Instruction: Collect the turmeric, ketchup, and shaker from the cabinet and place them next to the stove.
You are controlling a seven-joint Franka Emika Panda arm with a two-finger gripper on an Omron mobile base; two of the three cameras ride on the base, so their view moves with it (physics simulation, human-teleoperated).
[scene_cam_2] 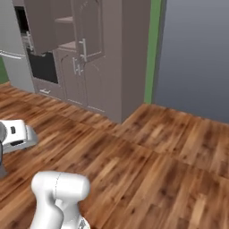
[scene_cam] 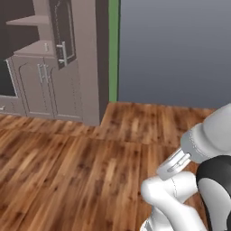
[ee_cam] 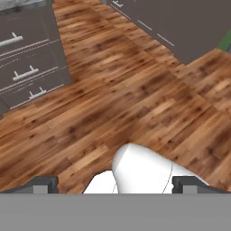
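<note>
Pincer (ee_cam: 115, 184) tips wide apart and empty above wooden floor (ee_cam: 135, 99), taupe cabinet (scene_cam: 67, 67) well beyond.

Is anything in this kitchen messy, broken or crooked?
Nothing is spilled or broken. The only thing out of the ordinary is the cabinet: both upper doors hang open, showing its shelves. The wooden floor has nothing lying on it.

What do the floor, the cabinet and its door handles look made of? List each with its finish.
Floor: wood planks, brown grain, slight sheen; possibly laminate.
Cabinet: matte taupe painted wood or board, with panelled doors and no grain showing.
Handles: brushed metal, judging by the pale silver bars.
</note>
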